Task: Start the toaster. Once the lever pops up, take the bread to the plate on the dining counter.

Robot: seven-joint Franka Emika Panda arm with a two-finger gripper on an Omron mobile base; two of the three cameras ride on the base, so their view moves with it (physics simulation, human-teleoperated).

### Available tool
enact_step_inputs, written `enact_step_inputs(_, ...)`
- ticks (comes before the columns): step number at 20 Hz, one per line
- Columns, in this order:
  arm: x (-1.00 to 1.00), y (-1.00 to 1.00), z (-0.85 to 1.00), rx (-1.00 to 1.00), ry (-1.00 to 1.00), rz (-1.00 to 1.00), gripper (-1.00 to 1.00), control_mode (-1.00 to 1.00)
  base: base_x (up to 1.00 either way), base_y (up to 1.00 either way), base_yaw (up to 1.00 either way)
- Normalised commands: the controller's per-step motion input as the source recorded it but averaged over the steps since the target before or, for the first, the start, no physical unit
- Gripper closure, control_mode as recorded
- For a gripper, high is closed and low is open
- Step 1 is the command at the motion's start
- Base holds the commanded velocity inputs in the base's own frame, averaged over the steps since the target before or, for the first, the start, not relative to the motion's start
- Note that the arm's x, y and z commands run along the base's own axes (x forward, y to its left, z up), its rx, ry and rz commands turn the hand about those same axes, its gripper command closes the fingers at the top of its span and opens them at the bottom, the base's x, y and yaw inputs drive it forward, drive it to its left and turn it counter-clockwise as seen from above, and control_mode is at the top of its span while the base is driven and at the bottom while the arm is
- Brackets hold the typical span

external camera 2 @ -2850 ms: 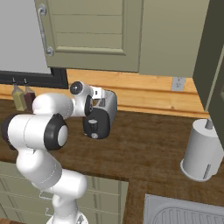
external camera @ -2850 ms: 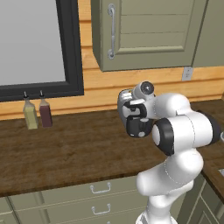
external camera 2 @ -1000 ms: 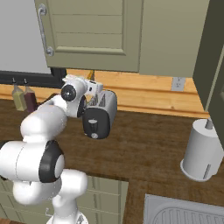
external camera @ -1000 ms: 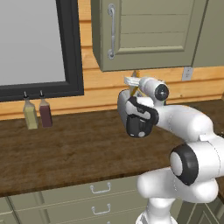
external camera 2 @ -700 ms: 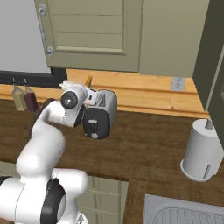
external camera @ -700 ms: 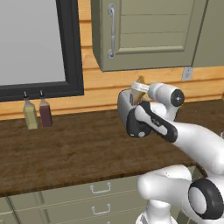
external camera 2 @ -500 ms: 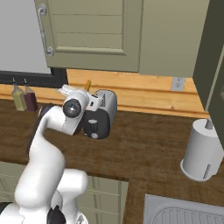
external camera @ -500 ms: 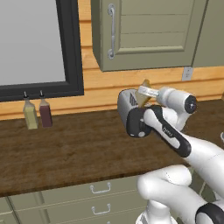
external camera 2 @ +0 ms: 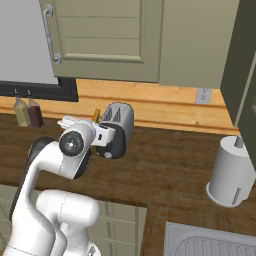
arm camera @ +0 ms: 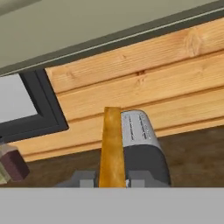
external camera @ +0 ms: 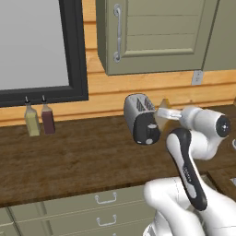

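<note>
- We see one pincer (arm camera: 111,181), clamped on one bread (arm camera: 111,148) slice; hand view shows the slice edge-on, standing up between the two finger tips (arm camera: 83,178).
- In left base view the bread (external camera: 162,110) is lifted off the counter, clear of the slots, just right of the toaster.
- One toaster (external camera: 142,118), silver-grey with black end panel; just beside the pincer, just right of the held slice in hand view (arm camera: 142,146). Two slots on top, both look empty.
- Right base view: the toaster (external camera 2: 117,129) sits just to the pincer's right, with the slice's (external camera 2: 95,115) edge poking up by the wrist.
- Two bottles on the counter (external camera: 83,156) against the wall, well apart from the pincer, beyond the toaster: one yellowish bottle (external camera: 31,120), one dark red bottle (external camera: 47,118).
- One paper towel roll (external camera 2: 231,172), well away on the pincer's other side.
- One wall outlet (external camera 2: 202,96) above the counter.
- One upper cabinet door handle (external camera: 118,33), above the pincer.
</note>
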Motion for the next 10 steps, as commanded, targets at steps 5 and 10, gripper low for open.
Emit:
enact_step_inputs(5,-0.87,-0.03,-0.03,-0.12,0.22,0.0,1.0,-1.0,0.0,0.0,0.0)
enact_step_inputs(10,-0.56,0.0,-0.3,-0.13,0.07,0.0,1.0,-1.0,0.0,0.0,0.0)
